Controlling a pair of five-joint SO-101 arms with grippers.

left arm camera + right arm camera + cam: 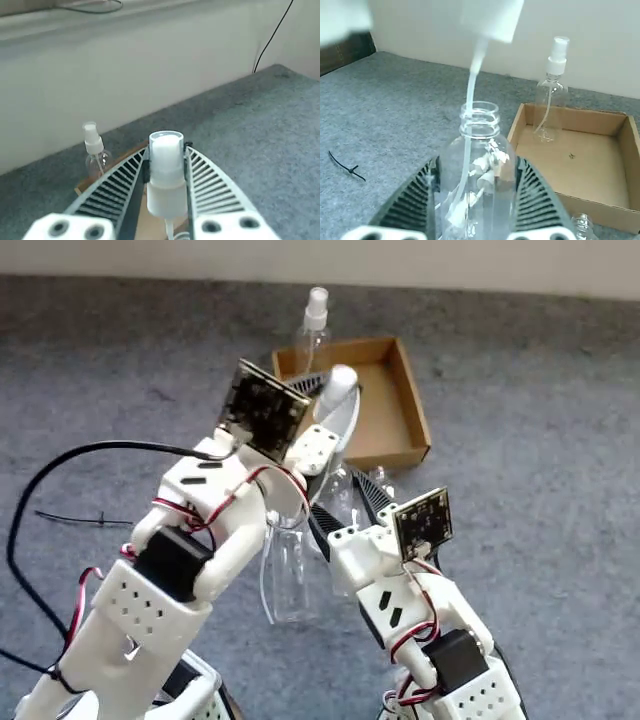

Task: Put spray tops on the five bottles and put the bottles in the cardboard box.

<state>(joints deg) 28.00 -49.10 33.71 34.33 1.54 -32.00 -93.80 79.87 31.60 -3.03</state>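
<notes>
A thin black cable tie (75, 518) lies on the grey carpeted desk (540, 500), well off to the left of both arms. The left end effector (166, 152) is clamped on a white plastic spray top (165, 175), its ribbed fingers pressed against either side of the cap. The top's thin white dip tube (470, 100) hangs straight down from that end effector into the open neck of a clear plastic bottle (485, 190); the cap itself sits above the neck, not yet seated. The right end effector (477, 170), directly below the left one, grips this bottle upright around its body. Beyond both end effectors lies the shallow brown cardboard box (413, 405). A second clear bottle with a white spray top fitted (313, 325) stands upright at the box's far edge. Another uncapped clear bottle (582, 225) lies just right of the right end effector, near the box's front wall.
</notes>
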